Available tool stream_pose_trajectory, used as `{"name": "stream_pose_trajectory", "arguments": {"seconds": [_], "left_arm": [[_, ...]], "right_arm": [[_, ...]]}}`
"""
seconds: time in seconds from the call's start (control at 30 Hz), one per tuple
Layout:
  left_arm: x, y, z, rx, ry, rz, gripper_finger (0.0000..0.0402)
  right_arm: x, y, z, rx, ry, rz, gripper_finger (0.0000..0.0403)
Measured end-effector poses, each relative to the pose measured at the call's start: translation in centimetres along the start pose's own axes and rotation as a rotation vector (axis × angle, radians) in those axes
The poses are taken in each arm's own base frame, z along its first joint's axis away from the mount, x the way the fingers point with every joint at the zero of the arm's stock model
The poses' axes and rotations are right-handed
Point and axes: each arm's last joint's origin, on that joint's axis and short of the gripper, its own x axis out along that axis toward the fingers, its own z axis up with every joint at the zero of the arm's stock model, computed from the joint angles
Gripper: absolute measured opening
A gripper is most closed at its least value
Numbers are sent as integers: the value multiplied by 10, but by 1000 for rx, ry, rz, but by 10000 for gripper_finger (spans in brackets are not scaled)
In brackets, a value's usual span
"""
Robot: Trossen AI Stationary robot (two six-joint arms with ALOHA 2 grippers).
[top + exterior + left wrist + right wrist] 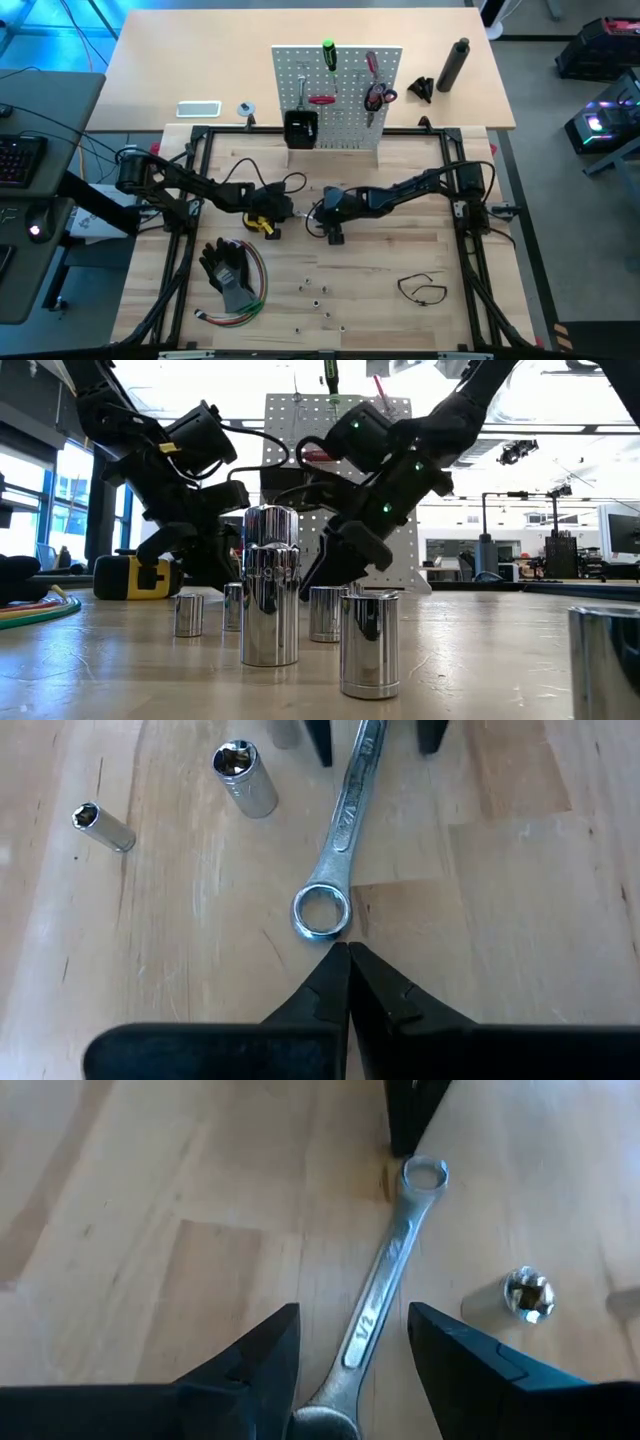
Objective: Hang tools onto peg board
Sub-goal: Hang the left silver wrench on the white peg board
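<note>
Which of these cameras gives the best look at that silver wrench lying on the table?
The left wrist view: the wrench lies almost whole there, ring end at the shut left gripper. The right wrist view shows it lengthwise between the open right gripper fingers. In the high view the arms mostly hide it; the low view doesn't show it.

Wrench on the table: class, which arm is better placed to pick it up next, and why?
Right, probably. The right pincer is open astride the wrench shank, ready to close. The left pincer is shut, its tips merely at the wrench's ring end.
</note>
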Motion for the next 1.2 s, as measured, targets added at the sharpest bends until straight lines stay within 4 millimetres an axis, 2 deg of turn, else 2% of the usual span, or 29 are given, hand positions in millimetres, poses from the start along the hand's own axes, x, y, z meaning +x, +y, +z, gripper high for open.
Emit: {"name": "stream_pose_trajectory", "arguments": {"seconds": [0.23, 0.37, 0.6, 1.03, 1.2], "left_arm": [[-17, 4, 10, 13, -70, 36, 0], [-20, 4, 13, 24, -101, 43, 0], [-8, 3, 14, 32, -134, 2, 0], [21, 10, 1, -7, -93, -3, 0], [22, 10, 1, -7, -97, -15, 0]], "right_arm": [[5, -2, -4, 48, 15, -27, 183], [5, -4, -4, 51, 15, -32, 183], [6, -9, -5, 89, 7, -16, 183], [7, -14, -9, 147, 14, 12, 181], [9, -17, -14, 162, 47, 13, 145]]}}
